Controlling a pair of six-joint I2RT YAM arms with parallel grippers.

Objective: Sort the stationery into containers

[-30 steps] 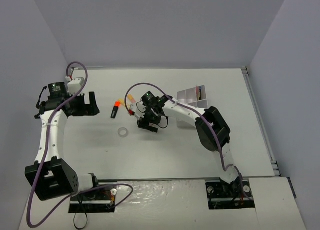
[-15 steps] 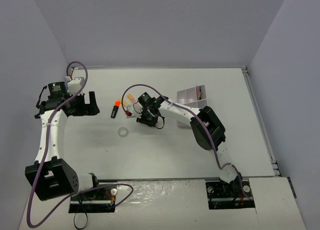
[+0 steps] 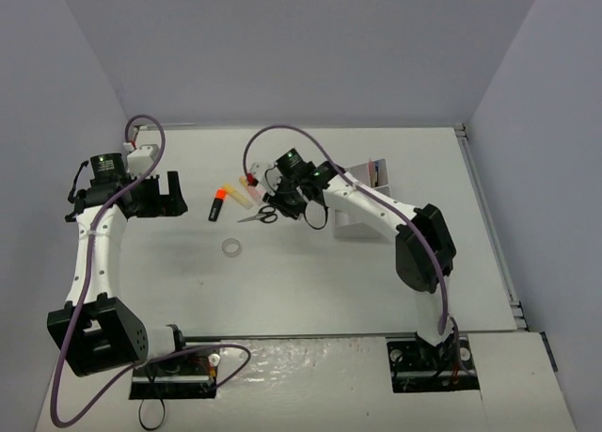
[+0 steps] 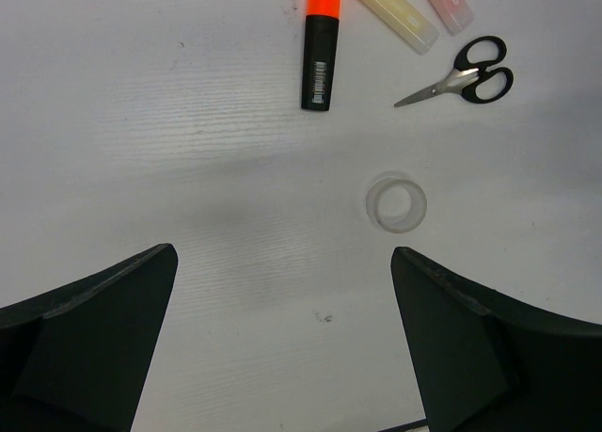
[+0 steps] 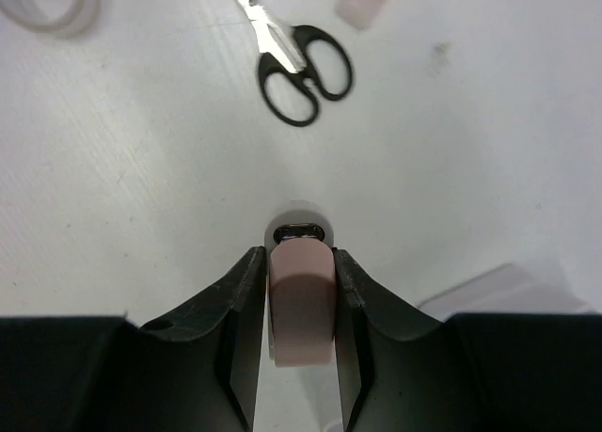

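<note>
white tabletop (image 3: 310, 272): black scissors (image 3: 261, 215) lie crosswise, blades pointing left

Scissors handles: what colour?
Black. The scissors show best in the left wrist view.

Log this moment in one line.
right jaws: shut on pink stapler | left jaws: open, empty | black-handled scissors, clear tape ring: on table
</note>
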